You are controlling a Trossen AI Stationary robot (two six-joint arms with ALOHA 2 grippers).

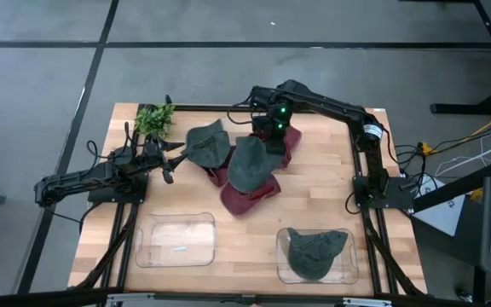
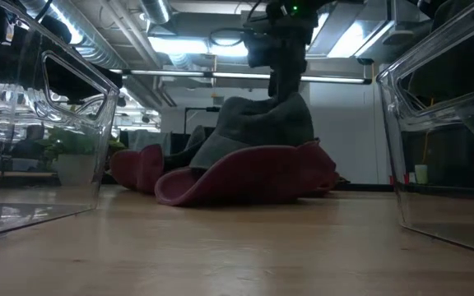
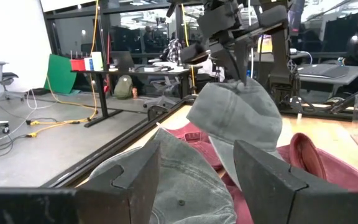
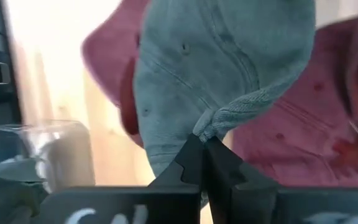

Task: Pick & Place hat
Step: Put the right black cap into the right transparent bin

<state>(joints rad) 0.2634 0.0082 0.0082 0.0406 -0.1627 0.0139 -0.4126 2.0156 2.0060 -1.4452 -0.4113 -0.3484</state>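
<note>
Several caps, grey and maroon, lie piled mid-table. My right gripper [image 1: 268, 136] [image 4: 202, 146] hangs over the pile, shut on a grey cap [image 1: 247, 164] [image 2: 253, 123] that rises from a maroon cap [image 1: 247, 198] [image 2: 253, 177]. My left gripper [image 1: 170, 162] [image 3: 197, 152] is open at the table's left, level, pointing at a second grey cap [image 1: 207, 143] [image 3: 179, 186] that lies on the pile just ahead of its fingertips. A third grey cap [image 1: 315, 252] sits in the near right clear bin. My right gripper pinches a bunched fold of the grey cap's cloth [image 4: 209, 127] between its two fingers, coming from above and pointing down. The cap hangs below the fingers, drawn up into a peak [image 2: 290, 99]. Its lower part still lies on the maroon cap.
Two clear bins stand at the near edge: the left one [image 1: 176, 240] holds no cap, the right one [image 1: 348, 269] holds one. A small green plant [image 1: 154, 119] stands at the far left corner. Bare wood lies between pile and bins.
</note>
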